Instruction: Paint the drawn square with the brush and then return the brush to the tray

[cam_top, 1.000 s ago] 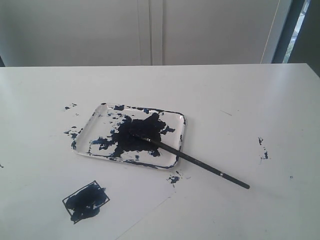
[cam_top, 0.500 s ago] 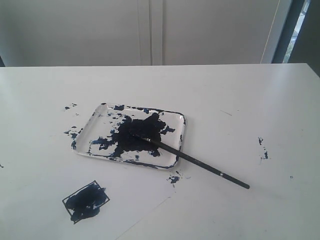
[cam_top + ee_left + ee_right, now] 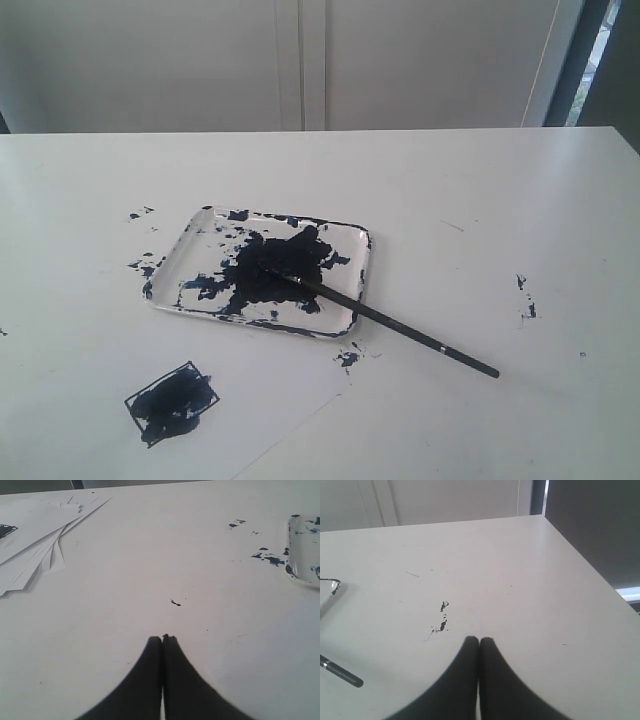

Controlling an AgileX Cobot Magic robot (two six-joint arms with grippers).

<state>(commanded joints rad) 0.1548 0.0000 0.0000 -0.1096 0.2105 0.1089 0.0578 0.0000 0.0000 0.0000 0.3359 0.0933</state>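
Both left gripper [image 3: 162, 639] and right gripper [image 3: 479, 640] pinched closed, empty. Nothing moved lately. Long black paintbrush [image 3: 380, 318]: tip in smeared white tray [image 3: 203, 258], handle overhanging 4 o'clock. Hand-drawn black-line square [image 3: 171, 402], 7 o'clock, filled dark; task likely done.

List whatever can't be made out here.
- Brush tip: exterior view, lost in the dark paint on the tray.
- Brush, right wrist view: only the handle end shows; the picture edge cuts off the rest.
- Tray, left wrist view: cut off by the picture edge.
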